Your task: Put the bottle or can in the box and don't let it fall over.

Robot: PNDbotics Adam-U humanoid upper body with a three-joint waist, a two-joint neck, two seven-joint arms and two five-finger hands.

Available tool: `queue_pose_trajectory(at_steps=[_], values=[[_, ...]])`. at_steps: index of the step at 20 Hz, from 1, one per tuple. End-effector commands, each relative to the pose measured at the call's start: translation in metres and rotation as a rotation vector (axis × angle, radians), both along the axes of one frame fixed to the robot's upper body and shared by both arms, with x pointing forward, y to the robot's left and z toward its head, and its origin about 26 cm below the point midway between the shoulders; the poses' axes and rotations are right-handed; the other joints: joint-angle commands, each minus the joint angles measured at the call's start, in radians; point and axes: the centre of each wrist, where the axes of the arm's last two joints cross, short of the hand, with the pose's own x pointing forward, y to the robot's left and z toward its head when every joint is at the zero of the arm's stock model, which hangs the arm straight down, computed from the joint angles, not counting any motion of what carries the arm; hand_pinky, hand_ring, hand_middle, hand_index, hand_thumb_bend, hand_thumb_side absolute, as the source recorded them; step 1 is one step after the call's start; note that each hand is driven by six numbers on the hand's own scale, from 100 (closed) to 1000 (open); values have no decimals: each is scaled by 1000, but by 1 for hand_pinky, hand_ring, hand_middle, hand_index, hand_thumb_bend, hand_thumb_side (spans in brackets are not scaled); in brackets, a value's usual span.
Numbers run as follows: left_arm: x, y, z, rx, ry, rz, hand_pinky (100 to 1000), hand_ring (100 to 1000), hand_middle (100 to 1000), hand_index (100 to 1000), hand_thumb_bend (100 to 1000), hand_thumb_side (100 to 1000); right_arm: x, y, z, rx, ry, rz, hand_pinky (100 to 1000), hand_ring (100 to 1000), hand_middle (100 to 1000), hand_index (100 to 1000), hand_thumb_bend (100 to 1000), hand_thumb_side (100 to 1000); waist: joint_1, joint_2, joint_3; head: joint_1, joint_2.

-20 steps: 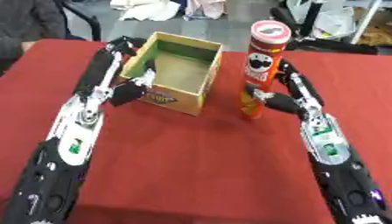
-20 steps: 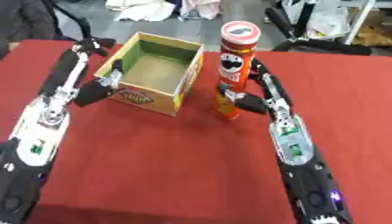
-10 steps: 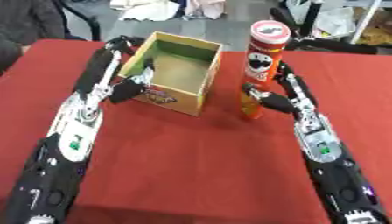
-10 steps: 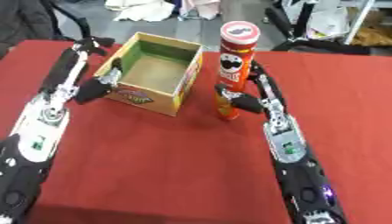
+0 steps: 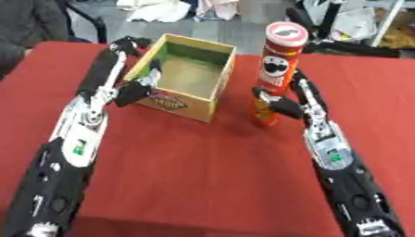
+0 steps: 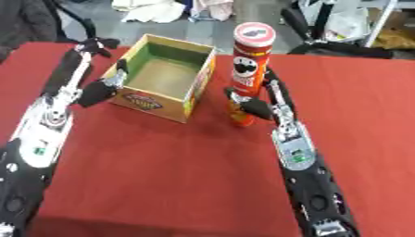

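The tall chip can (image 5: 274,76) stands upright on the red table (image 5: 227,176), just right of the open box (image 5: 188,76). It's probably light, stiff, slick and top-heavy, so I'd grip mid-body. The right hand (image 5: 279,105) curls round its lower part; the left hand (image 5: 134,90) is open at the box's left wall.

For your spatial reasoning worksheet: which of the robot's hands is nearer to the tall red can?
The right hand: it wraps the lower part of the can. The left hand is at the box, on its far side from the can.
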Motion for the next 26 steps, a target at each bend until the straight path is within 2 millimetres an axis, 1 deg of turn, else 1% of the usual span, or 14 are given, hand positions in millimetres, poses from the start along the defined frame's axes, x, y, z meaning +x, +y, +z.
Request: queue_pose_trajectory(at_steps=[1, 7, 10, 12, 13, 16, 22, 23, 24, 26], values=[[4, 5, 16, 0, -44, 10, 856, 707, 725, 857, 100, 655, 5, 5, 12, 11, -30, -9, 998, 869, 878, 1000, 534, 307, 1, -9, 2, -6, -7], [5, 8, 19, -5, -51, 18, 857, 708, 723, 856, 100, 657, 6, 11, 13, 35, -21, -19, 999, 870, 878, 1000, 519, 316, 1, -9, 6, -10, -9], [6, 9, 20, -7, -50, 22, 859, 712, 717, 851, 100, 662, 7, 14, 12, 44, -12, -13, 1000, 870, 880, 1000, 495, 299, 1, -10, 7, -11, -10], [6, 11, 21, -4, -48, 22, 864, 741, 747, 875, 100, 667, 7, 16, 10, 49, 3, 0, 1000, 871, 880, 1000, 466, 250, 1, -10, 7, -11, -12], [5, 11, 21, -4, -49, 20, 868, 766, 787, 895, 100, 675, 7, 16, 9, 57, 14, 6, 1000, 870, 881, 1000, 445, 225, 1, -10, 7, -12, -14], [2, 12, 20, -17, -58, 20, 880, 803, 823, 896, 100, 678, 7, 16, 5, 94, 55, 7, 1000, 867, 880, 989, 418, 255, 1, -9, 9, -16, -18], [-16, 22, 20, -135, -108, 46, 887, 809, 811, 886, 100, 671, 8, 11, -3, 147, 105, -46, 993, 860, 869, 884, 352, 250, 0, -7, 18, -25, -21], [-19, 23, 21, -151, -113, 46, 888, 809, 807, 884, 100, 672, 9, 11, -4, 154, 109, -56, 989, 858, 864, 830, 305, 232, 0, -6, 19, -25, -21], [-23, 25, 21, -169, -119, 46, 888, 809, 805, 884, 100, 672, 9, 10, -5, 162, 114, -72, 988, 857, 862, 810, 276, 217, 1, -6, 22, -26, -22], [-31, 30, 22, -198, -126, 45, 889, 808, 794, 880, 100, 674, 9, 9, -7, 175, 124, -105, 983, 853, 854, 693, 147, 147, 2, -7, 26, -28, -22]])
